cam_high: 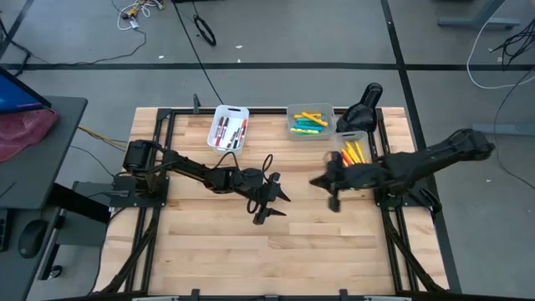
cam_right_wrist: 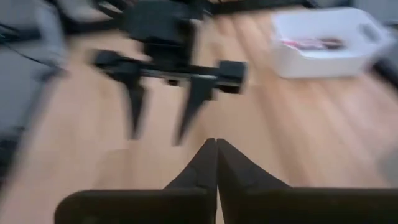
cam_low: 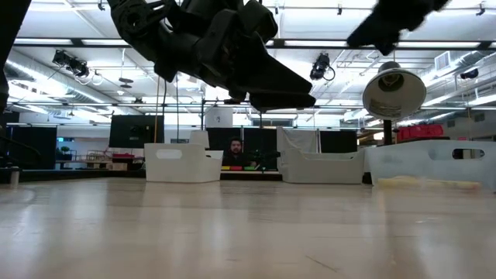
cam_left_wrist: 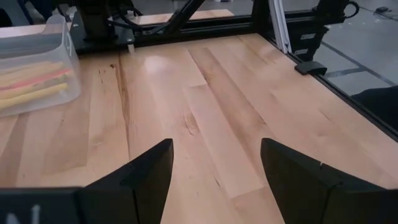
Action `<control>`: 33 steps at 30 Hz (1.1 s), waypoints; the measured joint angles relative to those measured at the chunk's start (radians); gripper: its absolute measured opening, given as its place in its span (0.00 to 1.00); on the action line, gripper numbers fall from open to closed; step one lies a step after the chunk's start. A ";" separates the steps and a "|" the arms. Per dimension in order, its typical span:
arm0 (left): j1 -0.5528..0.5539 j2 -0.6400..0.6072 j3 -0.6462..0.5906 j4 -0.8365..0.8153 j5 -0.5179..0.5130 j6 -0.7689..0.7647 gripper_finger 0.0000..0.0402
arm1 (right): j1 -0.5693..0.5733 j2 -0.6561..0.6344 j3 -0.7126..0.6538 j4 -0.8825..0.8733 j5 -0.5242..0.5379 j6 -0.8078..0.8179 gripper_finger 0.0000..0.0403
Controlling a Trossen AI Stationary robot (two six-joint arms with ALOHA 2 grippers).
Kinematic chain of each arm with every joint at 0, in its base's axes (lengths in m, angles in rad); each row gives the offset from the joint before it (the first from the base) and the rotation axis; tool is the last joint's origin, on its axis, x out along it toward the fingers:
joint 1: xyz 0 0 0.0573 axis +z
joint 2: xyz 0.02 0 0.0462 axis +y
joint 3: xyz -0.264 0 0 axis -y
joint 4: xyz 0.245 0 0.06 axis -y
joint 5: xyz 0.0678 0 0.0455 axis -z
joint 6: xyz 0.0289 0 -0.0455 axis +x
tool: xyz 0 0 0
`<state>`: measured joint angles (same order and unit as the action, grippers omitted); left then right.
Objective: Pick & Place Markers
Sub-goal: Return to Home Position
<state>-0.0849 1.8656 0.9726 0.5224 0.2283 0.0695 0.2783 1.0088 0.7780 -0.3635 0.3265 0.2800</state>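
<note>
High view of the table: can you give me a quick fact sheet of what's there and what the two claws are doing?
Left gripper: open, empty, over the middle of the table
Right gripper: shut, nothing held, facing the left one
White bin: dark and red markers
Gray bin: yellow, green, orange markers
Third bin: yellow and red markers, beside the right arm
Loose markers: none seen

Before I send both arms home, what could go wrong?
1. The left gripper, open, and the right gripper, shut, face each other at close quarters mid-table. If either swings toward the other on the way out, they could clash.
2. The right arm runs right beside the bin holding yellow and red markers. A low retreat might knock it.
</note>
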 joint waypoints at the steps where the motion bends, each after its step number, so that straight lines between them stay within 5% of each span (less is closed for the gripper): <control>1: 0.000 0.000 0.000 0.006 0.000 -0.001 0.62 | 0.002 -0.059 -0.051 0.045 -0.037 -0.001 0.01; 7: 0.000 0.000 0.000 0.026 -0.043 -0.007 0.62 | 0.000 -0.397 -0.331 0.297 -0.129 0.012 0.01; 15: 0.003 0.000 0.000 0.072 -0.061 -0.030 0.62 | -0.017 -0.665 -0.606 0.534 -0.253 -0.008 0.00; 19: 0.008 0.000 0.000 0.105 -0.084 -0.033 0.62 | -0.072 -0.734 -0.712 0.664 -0.384 -0.036 0.00; 33: 0.098 -0.148 0.001 0.018 -0.093 -0.102 0.62 | -0.188 -0.824 -0.761 0.548 -0.407 -0.132 0.00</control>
<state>0.0133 1.7172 0.9733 0.5409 0.1349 -0.0323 0.0898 0.1844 0.0167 0.1842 -0.0810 0.1481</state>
